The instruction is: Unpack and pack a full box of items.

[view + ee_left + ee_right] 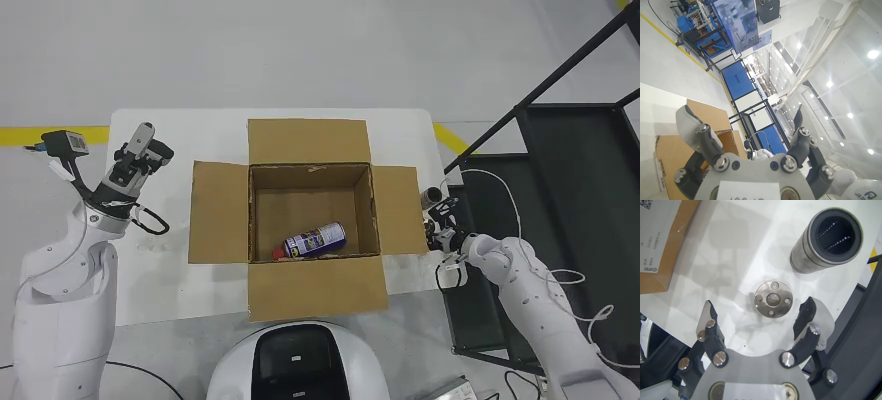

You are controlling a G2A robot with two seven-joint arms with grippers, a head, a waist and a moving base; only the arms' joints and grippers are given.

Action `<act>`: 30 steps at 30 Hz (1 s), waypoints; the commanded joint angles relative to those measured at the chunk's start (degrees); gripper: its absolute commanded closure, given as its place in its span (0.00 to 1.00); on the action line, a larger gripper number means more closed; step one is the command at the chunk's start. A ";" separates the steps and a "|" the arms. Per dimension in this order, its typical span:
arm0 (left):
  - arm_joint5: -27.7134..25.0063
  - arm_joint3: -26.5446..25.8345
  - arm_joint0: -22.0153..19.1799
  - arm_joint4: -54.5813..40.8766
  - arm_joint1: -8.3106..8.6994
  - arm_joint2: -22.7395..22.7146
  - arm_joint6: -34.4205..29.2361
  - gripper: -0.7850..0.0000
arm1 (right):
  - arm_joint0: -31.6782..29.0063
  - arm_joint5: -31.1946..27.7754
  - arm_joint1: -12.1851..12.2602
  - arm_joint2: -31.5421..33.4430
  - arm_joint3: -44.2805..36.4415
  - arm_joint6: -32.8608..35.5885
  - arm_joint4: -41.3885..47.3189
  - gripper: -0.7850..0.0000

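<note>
Your right gripper (759,301) hangs spread and empty over the steel flange (773,299), which lies flat between its fingers (806,311) near the table's (772,228) right edge; the left gripper (147,137), also spread, is well apart

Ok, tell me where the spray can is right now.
In the top view the spray can lies on its side inside the open cardboard box, by the wall nearest the robot.
</note>
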 commanded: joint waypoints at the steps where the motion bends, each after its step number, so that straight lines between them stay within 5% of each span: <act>1: 0.00 0.00 0.00 0.00 0.00 0.00 0.00 0.00 | 0.86 0.01 -0.17 -0.44 1.15 0.02 0.33 0.13; 6: 0.00 0.00 0.00 0.00 0.00 0.00 0.00 0.00 | 3.00 0.39 -0.70 -1.71 4.24 0.36 1.25 0.28; 9: 0.00 0.00 0.00 0.00 0.00 0.00 0.00 0.00 | 3.94 0.43 -0.95 -2.35 5.81 0.14 1.30 0.51; 12: 0.00 0.00 0.00 0.00 0.00 0.00 0.00 0.00 | 4.64 1.00 -1.18 -2.96 6.89 -0.07 1.05 0.60; 14: 0.00 0.00 0.00 0.00 0.00 0.00 0.00 0.00 | 4.93 1.16 -1.28 -3.22 7.48 -0.44 0.91 0.79; 15: 0.00 0.00 0.00 0.00 0.00 0.00 0.00 0.00 | 4.96 1.26 -1.30 -3.28 7.73 -0.69 0.81 0.96; 16: 0.00 0.00 0.00 0.00 0.00 0.00 0.00 0.00 | 4.88 1.44 -1.30 -3.27 7.87 -1.13 0.64 1.00; 30: 0.00 0.00 0.00 0.00 0.00 0.00 0.00 0.00 | -5.22 2.64 1.04 4.26 -2.44 -8.05 -1.27 1.00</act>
